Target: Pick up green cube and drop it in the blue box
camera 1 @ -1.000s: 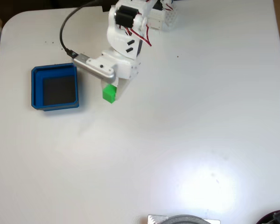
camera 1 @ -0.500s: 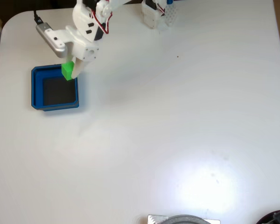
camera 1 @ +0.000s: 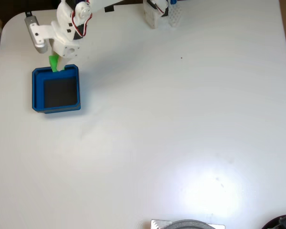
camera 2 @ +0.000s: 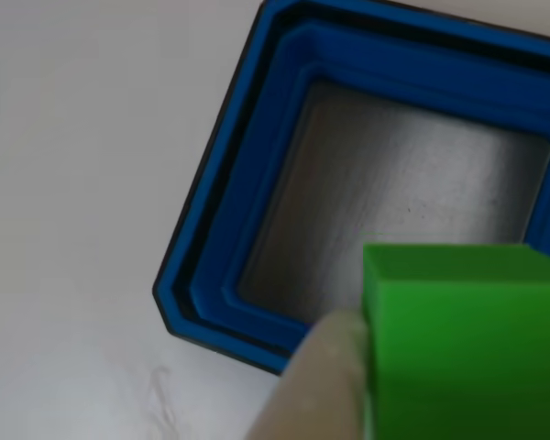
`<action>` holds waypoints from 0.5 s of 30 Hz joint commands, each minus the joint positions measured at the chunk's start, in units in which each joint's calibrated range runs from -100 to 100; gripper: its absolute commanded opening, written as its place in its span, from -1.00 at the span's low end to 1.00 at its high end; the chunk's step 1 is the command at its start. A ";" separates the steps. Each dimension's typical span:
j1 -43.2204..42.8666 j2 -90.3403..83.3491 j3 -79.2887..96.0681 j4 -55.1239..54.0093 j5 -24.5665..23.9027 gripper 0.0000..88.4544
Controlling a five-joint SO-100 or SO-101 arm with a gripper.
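A white table (camera 1: pixel 181 124) with rounded corners is filling the fixed view. Light is reflecting brightly on its lower right part. Dark floor is showing beyond its edges.

Close other view: green cube (camera 2: pixel 463 344) cut by right and bottom edges, hiding blue box (camera 2: pixel 247 192) near corner. Box's right side off picture. Fixed view: gripper (camera 1: pixel 57 67) fingertips too small, cube (camera 1: pixel 53 63) mostly covered.

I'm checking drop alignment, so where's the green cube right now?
In the fixed view the green cube is at upper left, held in the gripper over the top edge of the blue box. The other view shows it above the box's dark floor.
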 commanded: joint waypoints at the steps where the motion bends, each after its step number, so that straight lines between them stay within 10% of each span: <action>1: 0.58 1.27 -2.94 -0.65 0.10 -0.95; 15: 0.27 7.88 -3.21 -2.93 0.00 -0.95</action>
